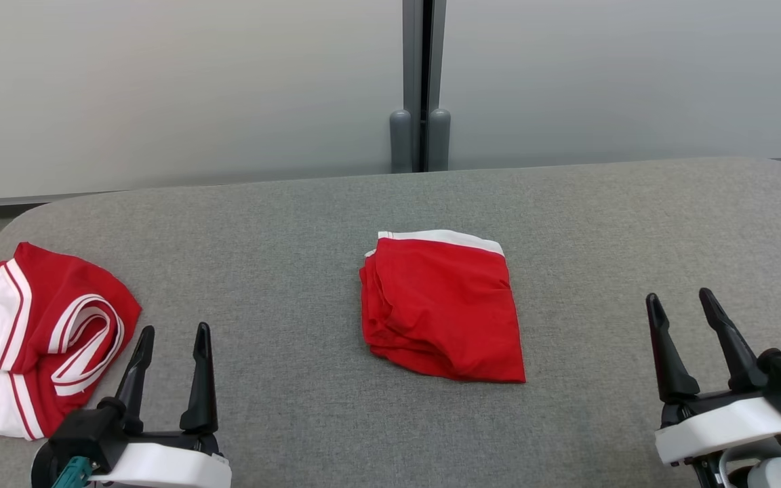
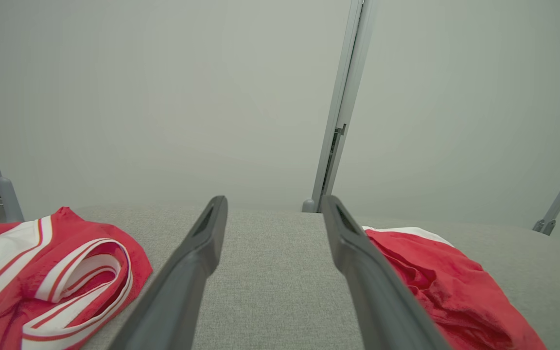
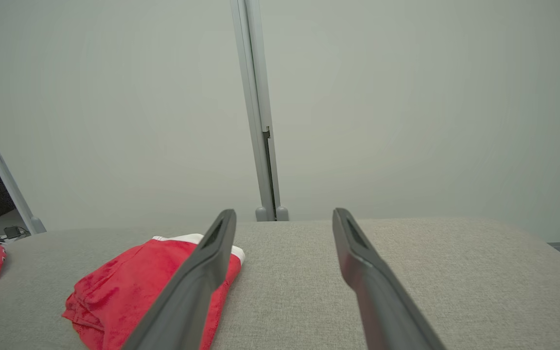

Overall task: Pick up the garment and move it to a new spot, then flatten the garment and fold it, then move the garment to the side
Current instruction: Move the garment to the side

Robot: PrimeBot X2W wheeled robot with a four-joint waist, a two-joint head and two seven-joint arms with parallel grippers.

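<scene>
A red garment [image 1: 441,312] with a white band along its far edge lies folded into a compact shape at the middle of the grey padded table [image 1: 295,224]. It also appears at the right of the left wrist view [image 2: 445,282] and at the left of the right wrist view [image 3: 129,287]. My left gripper [image 1: 174,329] hovers open and empty near the front left, well left of the garment, its fingers spread [image 2: 273,199]. At the front right my right gripper [image 1: 679,295] is open too, with nothing between its fingers [image 3: 285,211].
A crumpled red and white striped garment [image 1: 45,325] lies at the table's left edge, just left of my left gripper [image 2: 56,272]. A pale partition wall with a grey post [image 1: 421,88] stands behind the table. Bare grey surface surrounds the folded garment.
</scene>
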